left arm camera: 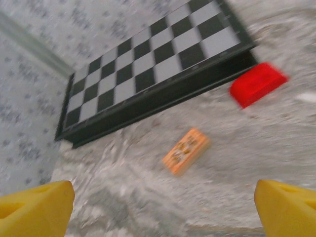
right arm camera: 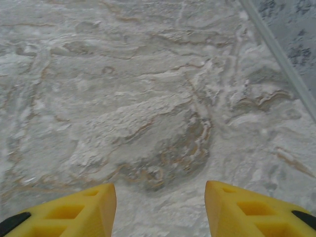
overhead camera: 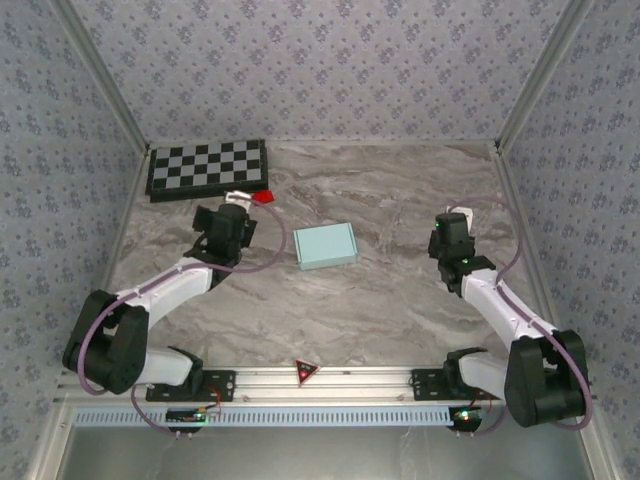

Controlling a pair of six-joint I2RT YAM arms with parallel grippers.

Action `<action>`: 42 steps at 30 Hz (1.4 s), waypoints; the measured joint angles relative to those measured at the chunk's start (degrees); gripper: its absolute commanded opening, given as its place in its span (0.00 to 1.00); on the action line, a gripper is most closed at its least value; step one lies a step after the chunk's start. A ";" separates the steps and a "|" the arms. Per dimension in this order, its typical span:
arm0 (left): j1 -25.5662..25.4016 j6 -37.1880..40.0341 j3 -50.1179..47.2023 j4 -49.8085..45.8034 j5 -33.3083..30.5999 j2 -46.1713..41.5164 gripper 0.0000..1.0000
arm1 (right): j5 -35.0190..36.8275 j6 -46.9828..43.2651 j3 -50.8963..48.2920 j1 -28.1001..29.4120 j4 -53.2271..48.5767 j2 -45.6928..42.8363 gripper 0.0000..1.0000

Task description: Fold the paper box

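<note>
The paper box point(overhead camera: 326, 246) lies flat near the middle of the grey marbled surface point(overhead camera: 400, 300). It looks like a closed, low rectangular box, turned a little out of line with the surface edges. It is between the two arms and touches neither of them.

The left end effector point(left arm camera: 163, 197) is wide open. Its two yellow fingers point(left arm camera: 34, 210) stand far apart at the bottom corners of the left wrist view, and only bare surface is between them. In front of it is a small orange piece point(left arm camera: 185, 150) with dark marks, too blurred to read. Further away are the red block point(left arm camera: 257, 84) and the checkerboard point(left arm camera: 153, 64); the block lies just beside the near edge of the board. In the top view this end effector is to the left of the box, near the red block.

The right end effector point(right arm camera: 159, 197) is open to a moderate width and holds nothing; bare surface shows between its fingers point(right arm camera: 74, 212). In the top view it is on the right side, well apart from the box.
</note>
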 measured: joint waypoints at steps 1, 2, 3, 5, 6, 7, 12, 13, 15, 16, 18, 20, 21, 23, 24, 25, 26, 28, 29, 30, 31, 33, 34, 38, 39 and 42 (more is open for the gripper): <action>1.20 -0.66 -0.76 0.35 -0.42 -0.20 0.95 | 0.46 -0.79 -0.87 -0.59 1.62 0.00 0.52; 2.43 -1.25 -1.46 1.01 -0.76 -0.28 0.95 | 0.74 -1.40 -1.70 -1.22 3.28 0.00 0.52; 3.39 -1.68 -1.97 1.64 -0.79 -0.28 0.96 | 0.83 -1.86 -2.27 -1.70 4.57 0.00 0.52; 5.79 -2.78 -3.13 3.15 -0.72 -0.28 0.96 | 0.72 -2.86 -3.80 -3.06 8.15 0.00 0.54; 6.88 -3.19 -3.54 3.76 -0.50 -0.28 0.97 | 0.52 -3.23 -4.59 -3.78 9.86 0.02 0.55; 8.13 -3.67 -4.15 4.79 0.00 -0.28 0.97 | 0.15 -3.52 -5.46 -4.68 11.74 0.09 0.58; 12.94 -5.55 -7.54 9.35 4.57 -0.28 0.99 | -1.51 -4.15 -8.63 -7.34 19.58 1.88 0.62; 13.64 -6.03 -8.22 9.99 5.57 -0.26 1.00 | -1.84 -4.15 -9.22 -7.61 21.20 2.56 0.62; 14.93 -6.62 -9.33 11.58 7.82 -0.07 1.00 | -2.58 -4.15 -9.90 -7.98 23.50 3.98 0.63; 15.63 -6.84 -9.86 12.57 9.16 0.22 1.00 | -3.15 -4.15 -10.08 -8.22 24.57 4.66 0.63; 16.96 -7.04 -10.43 13.92 11.72 0.96 1.00 | -4.26 -4.15 -10.45 -8.85 27.08 5.86 0.63; 18.25 -7.04 -11.15 16.37 14.75 1.81 1.00 | -5.90 -4.15 -11.21 -9.79 30.14 6.84 0.63; 18.88 -7.04 -11.74 18.10 16.37 2.25 1.00 | -6.82 -4.17 -11.74 -10.27 31.63 7.17 0.63; 20.22 -7.04 -12.68 20.39 20.11 3.26 1.00 | -8.76 -4.87 -13.20 -11.17 35.28 7.72 0.64; 20.76 -7.06 -12.90 21.07 21.70 3.78 1.00 | -9.70 -5.29 -13.90 -11.47 37.05 7.98 0.64; 21.40 -7.08 -12.92 21.46 23.41 4.42 1.00 | -10.69 -5.73 -14.49 -11.72 38.86 8.35 0.64; 21.90 -7.21 -12.92 22.01 24.92 4.90 1.00 | -11.87 -6.23 -14.97 -11.87 40.72 8.83 0.65; 22.91 -7.45 -12.92 22.47 27.63 5.33 1.00 | -13.75 -7.26 -15.23 -11.87 42.99 9.62 0.65; 23.32 -7.48 -12.92 22.84 28.92 5.44 1.00 | -14.62 -7.65 -15.23 -11.87 44.17 9.94 0.65; 23.76 -7.54 -12.96 23.37 30.12 5.53 1.00 | -15.23 -8.13 -15.37 -11.87 45.66 10.25 0.66; 24.11 -7.72 -13.09 24.02 31.06 5.55 1.00 | -15.72 -8.61 -15.78 -11.87 47.71 10.64 0.66; 25.03 -8.13 -13.70 26.16 33.29 5.79 1.00 | -16.65 -9.27 -16.96 -11.87 51.25 11.52 0.66; 25.53 -8.37 -14.08 27.06 34.23 5.99 1.00 | -16.98 -9.40 -17.31 -11.87 51.91 11.82 0.67; 26.73 -8.98 -15.74 30.58 36.61 7.61 1.00 | -18.47 -10.34 -17.81 -11.87 55.25 13.99 0.67; 26.73 -9.16 -16.13 31.50 36.85 8.13 1.00 | -18.93 -10.49 -17.81 -11.87 56.33 14.88 0.67; 26.71 -9.40 -17.29 33.62 37.03 9.01 1.00 | -20.11 -11.32 -17.81 -11.85 58.66 17.79 0.69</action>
